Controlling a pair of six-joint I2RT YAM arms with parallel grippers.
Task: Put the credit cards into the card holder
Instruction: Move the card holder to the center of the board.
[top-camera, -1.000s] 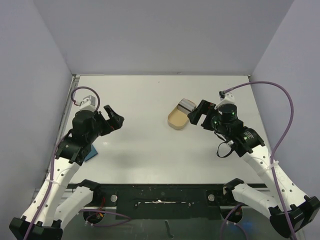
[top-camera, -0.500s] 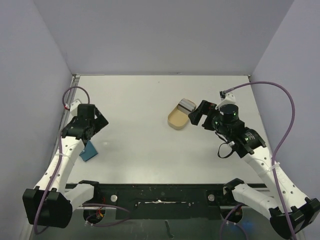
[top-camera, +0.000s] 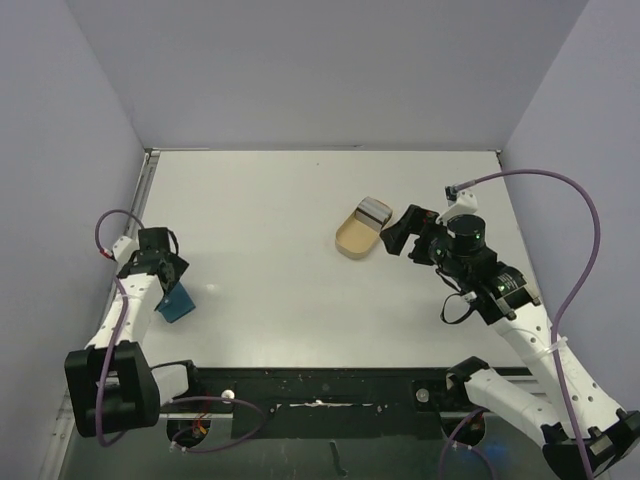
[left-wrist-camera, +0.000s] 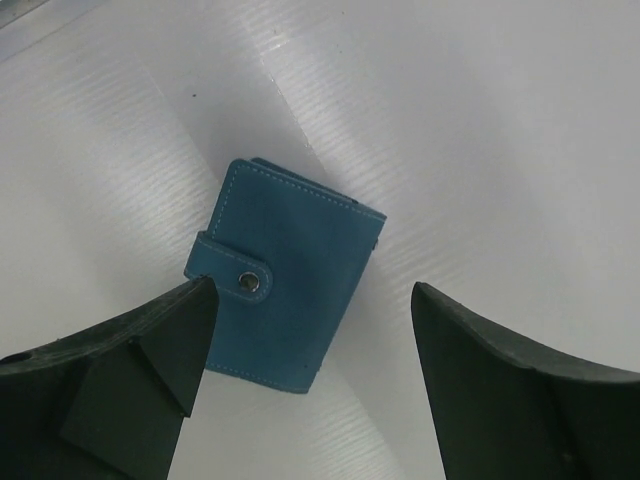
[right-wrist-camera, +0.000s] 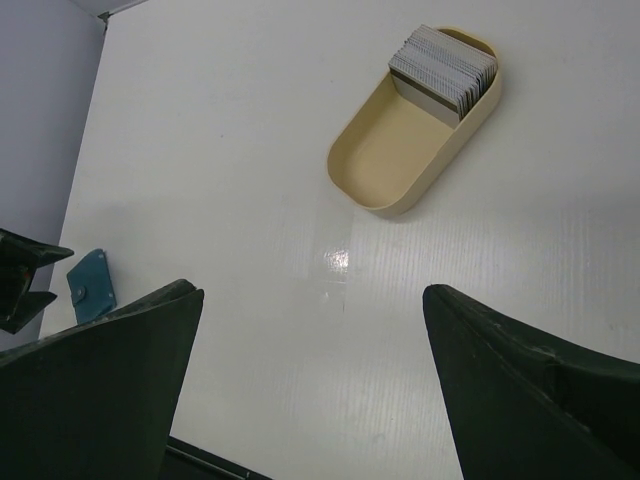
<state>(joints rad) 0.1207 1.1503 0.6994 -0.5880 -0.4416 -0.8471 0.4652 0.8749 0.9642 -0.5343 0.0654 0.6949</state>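
Now you've swung the left gripper (top-camera: 168, 272) over the shut wallet (left-wrist-camera: 285, 280); both it and the right gripper (top-camera: 397, 232) gape empty, unsnapping next.

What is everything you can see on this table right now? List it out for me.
card holder: one, blue, snapped shut, flat near the table's left edge.
credit cards: one stack, number unclear, grey, on edge in the dish's far end.
dish: one, tan, oval, right of centre.
table: one, white.
cables: two, purple, one per arm.
left gripper: one, black, open, above the card holder, not touching it.
right gripper: one, black, open, empty, near the dish.
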